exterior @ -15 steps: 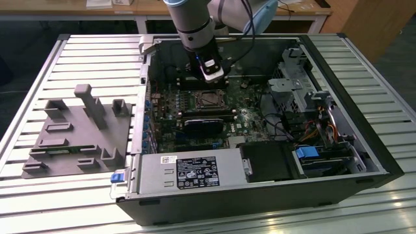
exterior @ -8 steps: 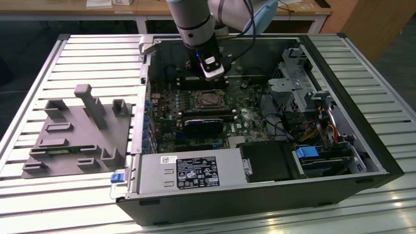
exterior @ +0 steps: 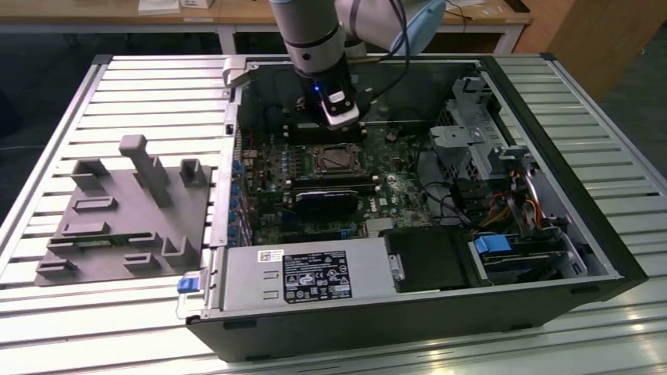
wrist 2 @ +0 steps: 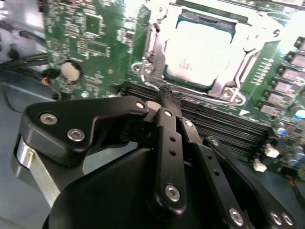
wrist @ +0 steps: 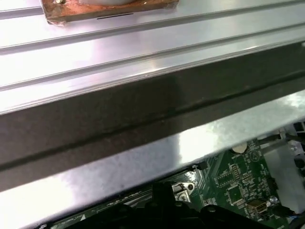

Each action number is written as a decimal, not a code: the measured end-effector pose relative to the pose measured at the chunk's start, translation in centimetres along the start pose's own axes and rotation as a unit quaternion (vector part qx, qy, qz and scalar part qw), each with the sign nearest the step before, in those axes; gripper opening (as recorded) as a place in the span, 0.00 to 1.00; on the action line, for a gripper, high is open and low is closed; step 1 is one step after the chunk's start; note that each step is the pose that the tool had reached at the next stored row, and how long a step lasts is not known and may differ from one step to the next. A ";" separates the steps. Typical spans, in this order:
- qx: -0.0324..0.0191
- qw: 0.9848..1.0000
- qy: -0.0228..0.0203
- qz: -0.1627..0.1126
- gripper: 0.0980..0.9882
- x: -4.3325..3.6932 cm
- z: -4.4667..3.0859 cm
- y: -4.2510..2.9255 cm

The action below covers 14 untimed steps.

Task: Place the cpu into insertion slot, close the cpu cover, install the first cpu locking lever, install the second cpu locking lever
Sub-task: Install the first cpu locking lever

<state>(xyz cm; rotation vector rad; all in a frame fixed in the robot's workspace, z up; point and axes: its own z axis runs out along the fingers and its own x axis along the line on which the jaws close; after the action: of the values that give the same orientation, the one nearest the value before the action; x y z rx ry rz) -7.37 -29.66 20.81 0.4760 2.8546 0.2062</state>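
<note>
While the open computer case (exterior: 542, 117) lies on its side on the slatted metal table (exterior: 136, 86), its interior holds the green motherboard (exterior: 276, 168), a grey power supply (exterior: 302, 277) at the near end, a black block (exterior: 429, 258) beside that, and a metal drive cage (exterior: 474, 129) with loose cables toward the exterior view's right. Outside the case, toward the exterior view's left, a grey fixture tray (exterior: 120, 211) with upright posts sits on the table.

On the motherboard, the insertion slot (exterior: 336, 158) lies near the middle of the board, just short of the arm's wrist in the exterior view. In the second wrist view the cpu (wrist 2: 200, 50) sits inside the insertion slot (wrist 2: 157, 52), flat and level, its dull silver-grey top catching bright glare. The cpu cover (wrist 2: 240, 40) frames it as thin silvery metal along the chip's edges, with the square window showing the chip's top. Long black slots (wrist 2: 224, 126) run alongside the socket, between it and the gripper.

The gripper (wrist 2: 170, 98) hangs just beside the socket over those black slots, its black fingers (wrist 2: 167, 98) drawn together at the tip with nothing between them. In the first wrist view the case wall (wrist: 143, 119) crosses as dark and silvery bands, with motherboard (wrist: 238, 186) below it.
</note>
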 end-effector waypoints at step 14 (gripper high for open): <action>0.047 0.998 0.033 -0.004 0.00 -0.18 0.10 -0.36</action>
<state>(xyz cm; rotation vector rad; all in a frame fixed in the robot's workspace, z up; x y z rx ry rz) -7.28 -30.04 20.69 0.4852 2.9395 0.0885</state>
